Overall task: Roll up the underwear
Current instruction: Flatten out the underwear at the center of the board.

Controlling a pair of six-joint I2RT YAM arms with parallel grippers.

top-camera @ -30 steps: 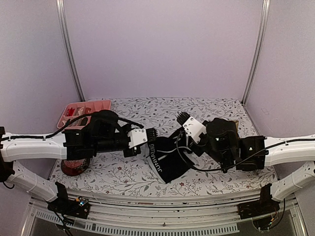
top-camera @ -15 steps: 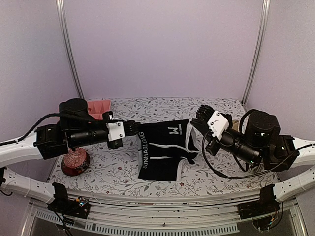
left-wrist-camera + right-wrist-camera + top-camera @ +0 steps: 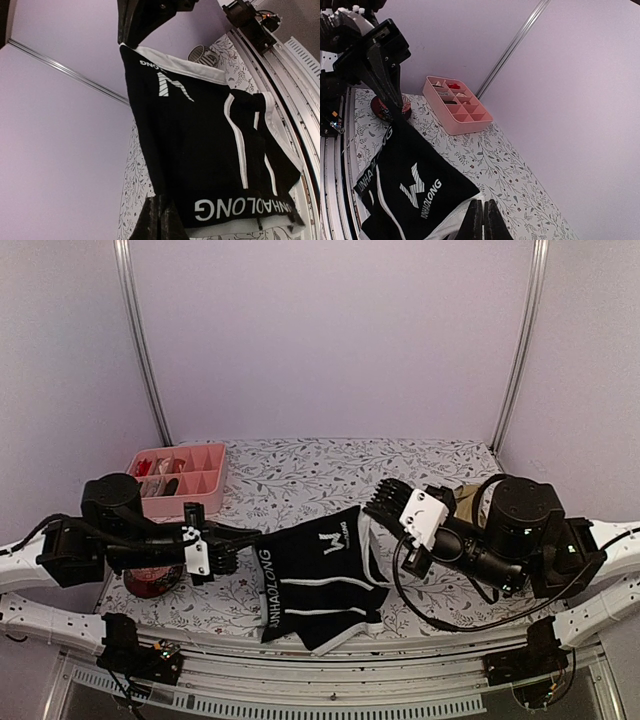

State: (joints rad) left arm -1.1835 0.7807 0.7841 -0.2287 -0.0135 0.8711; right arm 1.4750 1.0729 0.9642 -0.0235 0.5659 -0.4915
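Observation:
The black underwear (image 3: 315, 575), with white lettering on its waistband and white trim, hangs stretched between my two grippers above the floral table. My left gripper (image 3: 250, 541) is shut on its left waistband corner, and my right gripper (image 3: 370, 510) is shut on its upper right corner. In the left wrist view the cloth (image 3: 200, 150) spreads from my shut fingers (image 3: 150, 225) up to the right gripper (image 3: 150, 15). The right wrist view shows the cloth (image 3: 415, 175) running from my shut fingers (image 3: 492, 222) to the left gripper (image 3: 387, 95). A tan underwear (image 3: 466, 496) peeks out behind the right arm.
A pink compartment tray (image 3: 175, 475) with small items stands at the back left, also in the right wrist view (image 3: 457, 102). A dark red round object (image 3: 150, 582) sits under the left arm. Purple walls close in the table on three sides.
Both grippers have moved toward the near edge and a little left, carrying the black underwear with them. The left arm has drawn back and uncovered the pink tray. Both grips have stayed shut.

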